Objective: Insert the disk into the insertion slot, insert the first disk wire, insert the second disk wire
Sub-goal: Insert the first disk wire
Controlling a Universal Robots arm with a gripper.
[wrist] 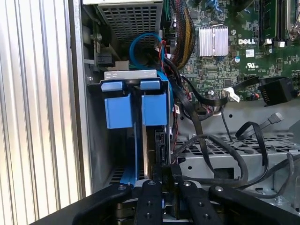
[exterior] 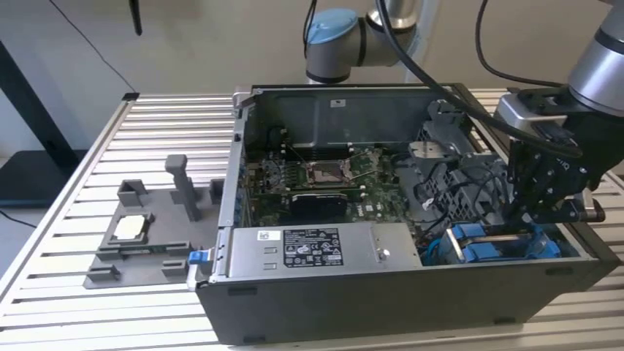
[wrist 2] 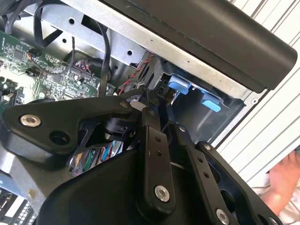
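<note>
The disk's blue carrier (exterior: 505,247) sits upright in the insertion slot (wrist: 129,75), the grey metal bay in the case's front corner on the exterior view's right. Its blue end tabs (wrist: 153,108) stick out of the bay, and a dark edge of the disk (wrist: 157,143) runs below them. My gripper (exterior: 527,213) hangs just above this carrier. In both wrist views the fingers (wrist: 151,187) are drawn close together on a small dark plug at the disk's end, with a black disk wire (wrist: 201,138) curving to it. The gripper (wrist 2: 157,105) points straight down.
A silver labelled power-supply box (exterior: 312,248) fills the case's near side beside the bay. The green motherboard (exterior: 322,175) lies behind it, with loose black cables (wrist: 243,154) over the metal floor. A grey fixture (exterior: 146,234) stands on the slatted table (exterior: 78,183). A person's hand (wrist 2: 286,180) shows outside the case.
</note>
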